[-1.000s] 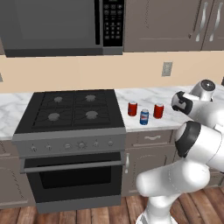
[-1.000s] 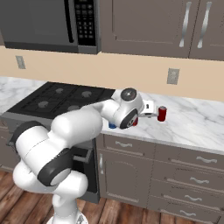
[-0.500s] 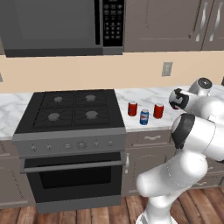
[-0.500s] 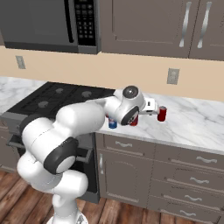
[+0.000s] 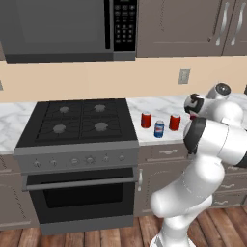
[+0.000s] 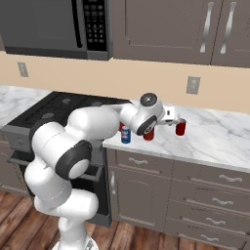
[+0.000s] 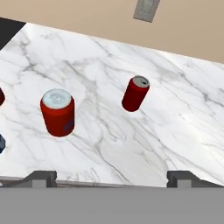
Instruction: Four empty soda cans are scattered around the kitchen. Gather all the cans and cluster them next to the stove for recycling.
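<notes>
Three soda cans stand on the marble counter just right of the stove (image 5: 79,120): a red one (image 5: 146,119), a blue one (image 5: 158,129) and another red one (image 5: 175,122). Looking down from the hand, one red can (image 7: 57,112) stands upright at left and another red can (image 7: 135,93) stands farther back and to the right. My gripper (image 7: 112,177) hovers open above the counter's front edge, holding nothing, its fingertips (image 7: 41,177) wide apart. From the right base camera, the gripper (image 6: 174,118) sits between a partly hidden red can (image 6: 149,134) and the outer red can (image 6: 180,127), well to the right of the blue can (image 6: 126,134).
A microwave (image 5: 67,29) hangs above the stove (image 6: 53,112), with dark cabinets (image 6: 161,24) along the wall. A wall outlet (image 7: 146,9) sits behind the counter. Bare marble counter (image 6: 219,139) stretches to the right of the cans. Drawers (image 6: 205,195) line the front below.
The hand has shifted slightly right along the counter and the elbow has swung up. The cans have not moved and the jaws stay wide.
</notes>
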You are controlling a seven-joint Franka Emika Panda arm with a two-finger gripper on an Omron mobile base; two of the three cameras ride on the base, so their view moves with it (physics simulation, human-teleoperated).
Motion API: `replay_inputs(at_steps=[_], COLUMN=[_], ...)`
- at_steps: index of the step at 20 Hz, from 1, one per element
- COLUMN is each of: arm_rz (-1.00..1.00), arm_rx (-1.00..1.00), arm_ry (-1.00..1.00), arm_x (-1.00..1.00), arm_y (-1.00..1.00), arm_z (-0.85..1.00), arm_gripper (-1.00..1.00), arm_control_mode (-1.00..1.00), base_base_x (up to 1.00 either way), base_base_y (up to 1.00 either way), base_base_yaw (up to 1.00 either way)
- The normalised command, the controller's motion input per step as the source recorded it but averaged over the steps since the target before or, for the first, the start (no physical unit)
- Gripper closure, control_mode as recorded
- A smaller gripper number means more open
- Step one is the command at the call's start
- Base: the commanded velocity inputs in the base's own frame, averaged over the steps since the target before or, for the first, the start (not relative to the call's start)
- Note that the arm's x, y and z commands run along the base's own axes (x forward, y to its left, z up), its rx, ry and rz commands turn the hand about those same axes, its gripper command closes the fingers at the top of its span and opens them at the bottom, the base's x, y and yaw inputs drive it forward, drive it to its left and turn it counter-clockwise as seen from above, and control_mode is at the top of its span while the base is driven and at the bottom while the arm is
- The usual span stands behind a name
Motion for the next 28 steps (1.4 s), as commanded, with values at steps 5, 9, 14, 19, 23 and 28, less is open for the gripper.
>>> replay_inputs(at_steps=[5,9,14,19,23,28], arm_rz=[0.00,0.00,0.00,0.00,0.00,0.00], arm_rx=[0.00,0.00,0.01,0.04,0.03,0.04], arm_ry=[0.00,0.00,0.00,0.00,0.00,0.00], arm_x=[0.20,0.15,0.15,0.10,0.11,0.19], arm_y=[-0.14,-0.14,-0.17,-0.20,-0.18,-0.08], arm_z=[0.00,0.00,-0.03,-0.16,-0.13,-0.10], arm_gripper=[-1.00,-1.00,-1.00,-1.00,-1.00,-1.00], arm_control_mode=[-1.00,-1.00,-1.00,-1.00,-1.00,-1.00], base_base_x=[0.00,0.00,0.00,0.00,0.00,0.00], base_base_y=[0.00,0.00,0.00,0.00,0.00,0.00], base_base_yaw=[0.00,0.00,0.00,0.00,0.00,0.00])
